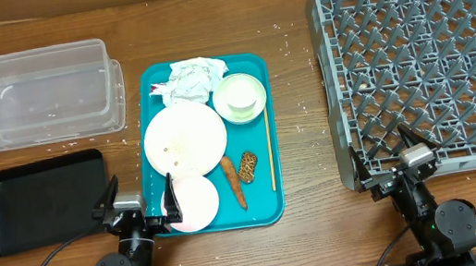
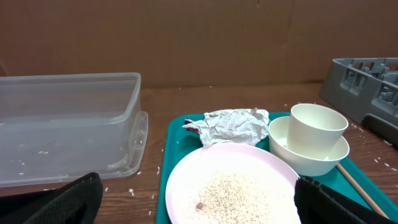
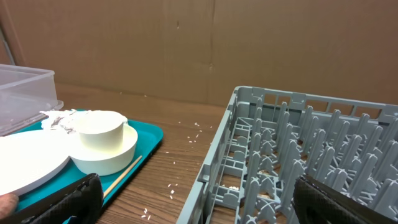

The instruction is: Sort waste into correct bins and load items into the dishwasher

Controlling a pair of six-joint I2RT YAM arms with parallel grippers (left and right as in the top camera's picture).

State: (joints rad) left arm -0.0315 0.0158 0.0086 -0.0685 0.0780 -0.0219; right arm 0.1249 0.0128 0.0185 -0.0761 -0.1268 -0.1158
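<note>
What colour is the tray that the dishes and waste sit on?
The tray is teal, a solid blue-green with no pattern; the overhead view shows it best.

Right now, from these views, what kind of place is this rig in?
Probably a lab mock-up of a dish-clearing station, not a real kitchen: a grey dish rack on a wooden table, a teal tray holding a rice-strewn plate and crumpled paper, and a brown cardboard backdrop.

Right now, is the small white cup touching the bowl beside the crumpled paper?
Touching. The left wrist view shows the cup standing inside the bowl, its lower part hidden below the bowl's rim.
</note>
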